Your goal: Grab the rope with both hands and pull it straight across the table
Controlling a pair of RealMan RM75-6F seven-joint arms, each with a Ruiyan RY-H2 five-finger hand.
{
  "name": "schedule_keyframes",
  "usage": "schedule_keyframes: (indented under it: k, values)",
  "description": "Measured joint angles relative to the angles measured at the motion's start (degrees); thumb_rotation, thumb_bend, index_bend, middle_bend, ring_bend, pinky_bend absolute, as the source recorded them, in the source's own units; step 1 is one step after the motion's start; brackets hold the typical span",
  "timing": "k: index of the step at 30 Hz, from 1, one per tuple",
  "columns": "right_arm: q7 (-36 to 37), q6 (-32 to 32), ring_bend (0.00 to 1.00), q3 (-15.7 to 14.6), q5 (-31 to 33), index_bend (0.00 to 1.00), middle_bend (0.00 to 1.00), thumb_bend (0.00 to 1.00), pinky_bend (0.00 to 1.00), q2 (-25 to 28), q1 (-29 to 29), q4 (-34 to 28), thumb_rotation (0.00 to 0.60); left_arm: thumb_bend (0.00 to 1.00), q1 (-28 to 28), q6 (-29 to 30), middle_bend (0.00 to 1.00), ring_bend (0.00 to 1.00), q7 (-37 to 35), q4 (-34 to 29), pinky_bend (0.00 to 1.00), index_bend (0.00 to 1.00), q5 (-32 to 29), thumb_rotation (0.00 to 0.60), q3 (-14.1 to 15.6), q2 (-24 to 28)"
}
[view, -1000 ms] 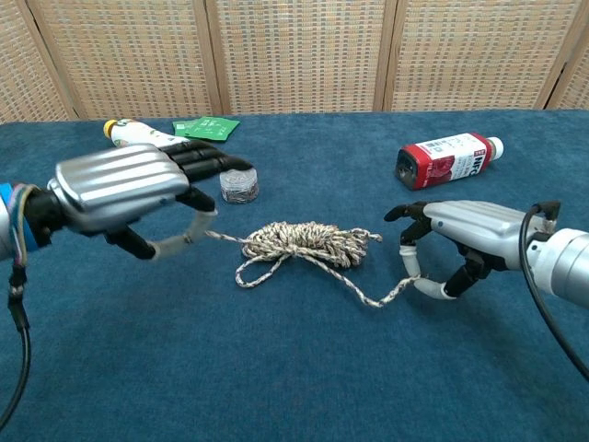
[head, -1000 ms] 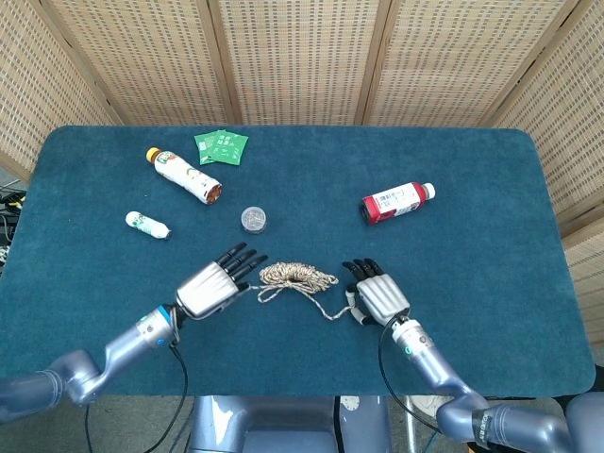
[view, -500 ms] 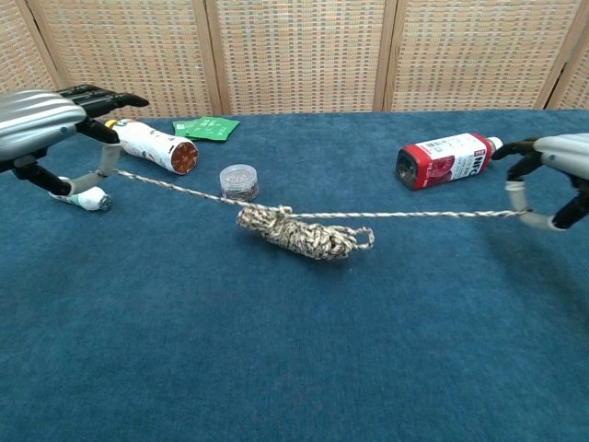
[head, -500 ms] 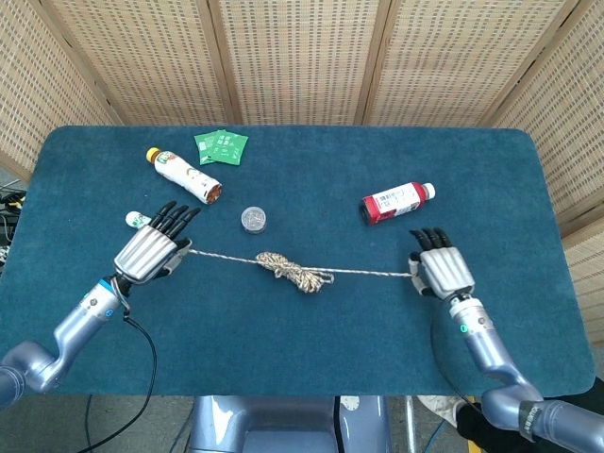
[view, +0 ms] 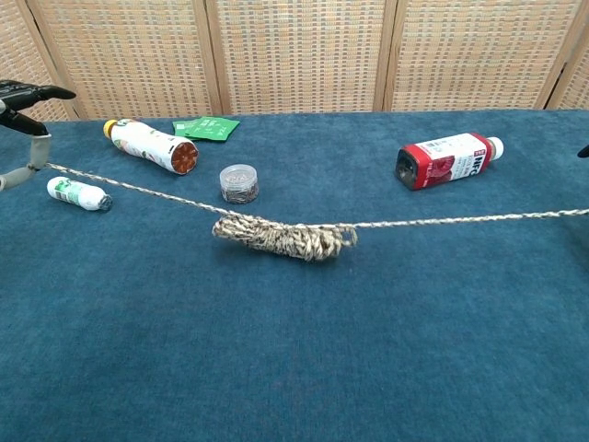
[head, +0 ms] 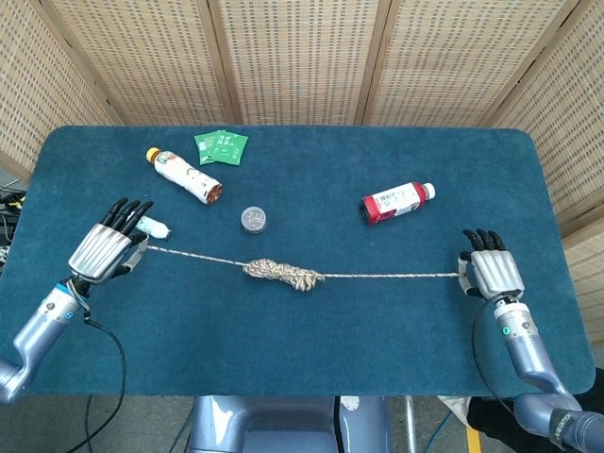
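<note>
A speckled beige rope (head: 377, 276) (view: 460, 220) runs taut across the blue table, with a tight coiled bundle (head: 281, 274) (view: 282, 238) left in its middle. My left hand (head: 106, 249) (view: 20, 101) pinches the rope's left end near the table's left side. My right hand (head: 491, 274) holds the right end near the right edge; the chest view shows almost nothing of that hand.
A small white bottle (head: 151, 226) (view: 78, 194) lies right beside my left hand. Behind the rope are a white bottle (head: 184, 176) (view: 151, 145) with a yellow cap, green packets (head: 222, 146), a small round jar (head: 253, 219) (view: 239, 182) and a red bottle (head: 397, 201) (view: 444, 160).
Both hands have moved apart, left hand further left, right hand further right. The rope has paid out from the bundle and now spans most of the table; the bundle is smaller.
</note>
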Motion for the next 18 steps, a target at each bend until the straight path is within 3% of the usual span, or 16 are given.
schedule_keyframes:
  k: [2, 3, 4, 5, 6, 7, 12, 18]
  values:
    - [0.2, 0.1, 0.00, 0.0, -0.2, 0.56, 0.07, 0.42, 0.00, -0.1, -0.1, -0.1, 0.600, 0.43, 0.4, 0.6, 0.00, 0.00, -0.5, 0.4, 0.00, 0.56, 0.2, 0.600, 0.1, -0.3]
    - [0.5, 0.2, 0.00, 0.0, -0.4, 0.43, 0.05, 0.34, 0.00, -0.2, -0.2, -0.2, 0.600, 0.32, 0.5, 0.8, 0.00, 0.00, -0.7, 0.5, 0.00, 0.44, 0.4, 0.600, 0.1, -0.4]
    - [0.7, 0.2, 0.00, 0.0, -0.4, 0.27, 0.03, 0.21, 0.00, -0.2, -0.3, -0.3, 0.600, 0.14, 0.6, 1.0, 0.00, 0.00, -0.9, 0.6, 0.00, 0.21, 0.6, 0.600, 0.2, -0.5]
    - [0.8, 0.2, 0.00, 0.0, -0.5, 0.17, 0.02, 0.13, 0.00, -0.2, -0.3, -0.5, 0.600, 0.04, 0.7, 1.0, 0.00, 0.00, -1.2, 0.5, 0.00, 0.08, 0.7, 0.600, 0.3, -0.4]
    - [1.1, 0.4, 0.00, 0.1, -0.6, 0.06, 0.00, 0.04, 0.00, -0.1, -0.4, -0.7, 0.600, 0.01, 0.8, 1.0, 0.00, 0.00, -1.5, 0.2, 0.00, 0.02, 0.7, 0.600, 0.4, -0.2]
    - [1.5, 0.7, 0.00, 0.2, -0.8, 0.01, 0.00, 0.00, 0.00, -0.1, -0.5, -0.9, 0.600, 0.00, 0.9, 1.0, 0.00, 0.00, -1.9, -0.2, 0.00, 0.00, 0.7, 0.600, 0.4, 0.0]
    - [5.9, 6.5, 0.00, 0.8, -4.5, 0.00, 0.00, 0.00, 0.00, -0.3, -1.8, -1.1, 0.600, 0.00, 1.9, 1.0, 0.00, 0.00, -3.9, -7.0, 0.00, 0.00, -0.6, 0.600, 0.0, 3.5]
    - [13.4, 14.4, 0.00, 0.0, -11.9, 0.00, 0.00, 0.00, 0.00, 1.9, -4.8, -4.0, 0.600, 0.00, 5.1, 2.2, 0.00, 0.00, -2.3, -22.7, 0.00, 0.00, -5.3, 0.600, -1.4, 11.5]
